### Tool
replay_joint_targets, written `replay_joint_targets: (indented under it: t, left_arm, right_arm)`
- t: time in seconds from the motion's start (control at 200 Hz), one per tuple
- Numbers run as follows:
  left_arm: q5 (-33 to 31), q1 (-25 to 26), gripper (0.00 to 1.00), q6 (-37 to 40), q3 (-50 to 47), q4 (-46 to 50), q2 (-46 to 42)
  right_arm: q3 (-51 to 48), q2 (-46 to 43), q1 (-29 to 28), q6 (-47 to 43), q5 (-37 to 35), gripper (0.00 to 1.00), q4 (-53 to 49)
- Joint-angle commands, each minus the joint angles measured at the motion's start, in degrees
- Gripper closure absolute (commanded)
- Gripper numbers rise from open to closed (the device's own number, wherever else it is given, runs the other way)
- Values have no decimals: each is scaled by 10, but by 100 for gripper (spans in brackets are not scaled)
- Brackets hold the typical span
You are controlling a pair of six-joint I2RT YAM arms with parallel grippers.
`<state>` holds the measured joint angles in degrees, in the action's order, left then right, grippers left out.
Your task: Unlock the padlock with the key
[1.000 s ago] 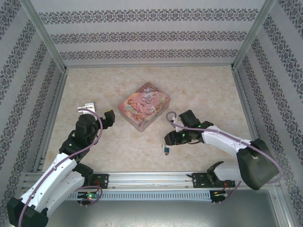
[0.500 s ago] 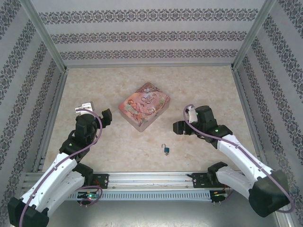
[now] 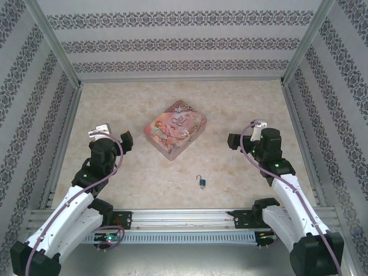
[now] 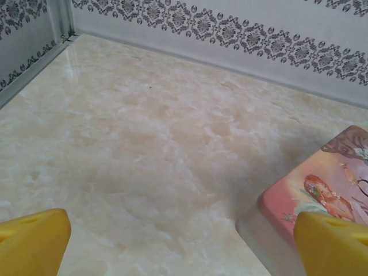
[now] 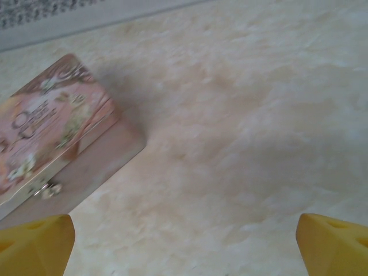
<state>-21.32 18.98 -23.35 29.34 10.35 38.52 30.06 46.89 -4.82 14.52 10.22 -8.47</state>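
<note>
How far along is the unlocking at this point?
Looks possibly done: the padlock lies on the table near the front edge, its shackle apparently raised, though too small to confirm. In hand: nothing; the left gripper and right gripper stand open, empty, well apart from it. Left: confirming the shackle is actually free.

A pink tin (image 3: 175,129) lies on the marble counter (image 3: 241,103), between the left tool (image 3: 113,133) and right tool (image 3: 245,132).

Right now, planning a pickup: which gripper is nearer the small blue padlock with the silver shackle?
Right. The right gripper is beyond and right of the blue padlock; the left gripper is farther, beyond and left.
</note>
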Motion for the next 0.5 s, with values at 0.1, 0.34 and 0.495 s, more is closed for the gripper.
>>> replay_joint_targets:
  t: [0.1,0.34,0.495]
  left_arm:
    - [-10,-19,1,-9,-3,41,-4]
    - [-1,-29,1,-6,-1,74,-14]
    - [3,-34,1,-3,-2,83,-18]
  right_arm:
    - [-53,36,39,-51,-59,2,141]
    - [-100,121,46,-88,-99,2,278]
    - [-136,172,49,-104,-92,2,389]
